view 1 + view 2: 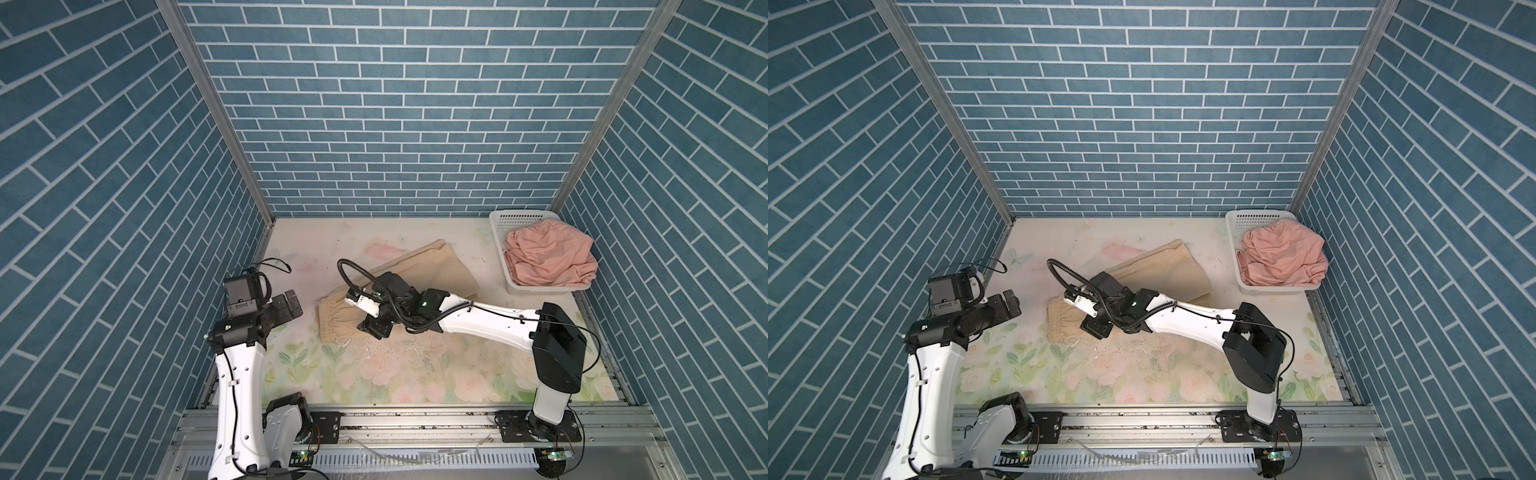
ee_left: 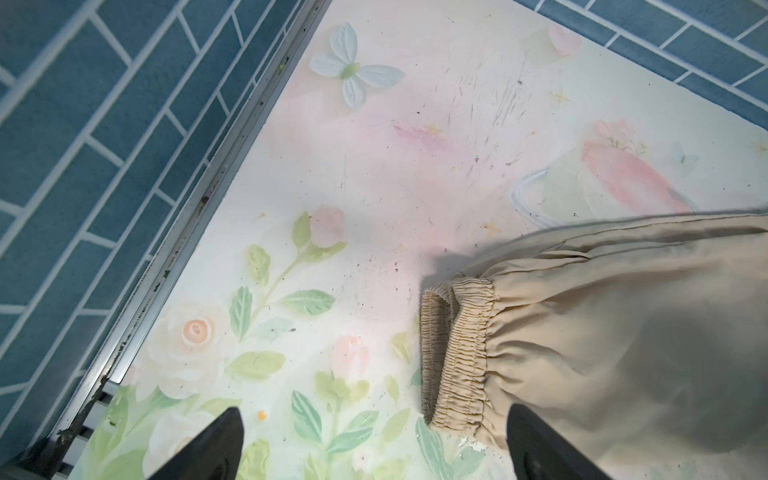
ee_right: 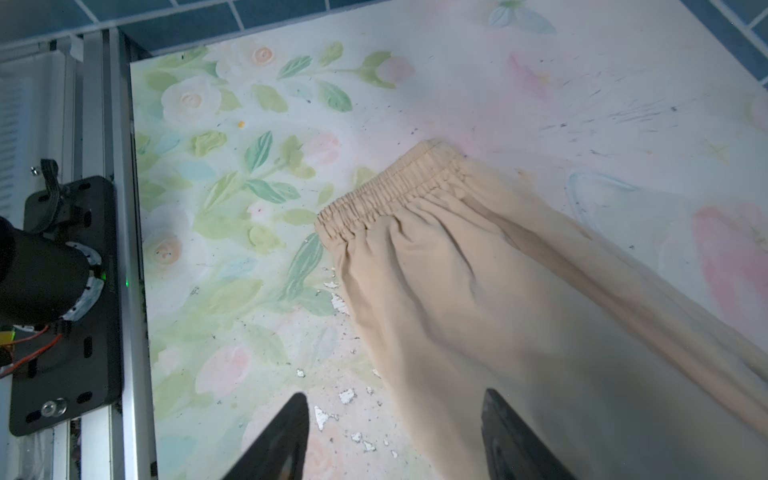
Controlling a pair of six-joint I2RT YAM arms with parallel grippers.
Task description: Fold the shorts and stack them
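Note:
The beige shorts (image 1: 436,270) (image 1: 1167,266) lie flat on the floral table, folded lengthwise, with the gathered waistband (image 2: 457,353) (image 3: 390,191) at their left end. My right gripper (image 1: 376,328) (image 3: 395,399) hangs open over the near edge of the shorts, just right of the waistband. One of its fingers is above bare table, the other above the cloth, and it holds nothing. My left gripper (image 1: 293,306) (image 2: 376,415) is open and empty, hovering just left of the waistband. The pink shorts (image 1: 548,257) (image 1: 1283,257) lie crumpled in the basket.
A white perforated basket (image 1: 498,237) (image 1: 1235,237) stands at the back right corner. Blue brick-pattern walls close in the left, back and right sides. A metal rail (image 1: 415,419) runs along the front edge. Paint is chipped off the table (image 3: 345,395) near my right gripper.

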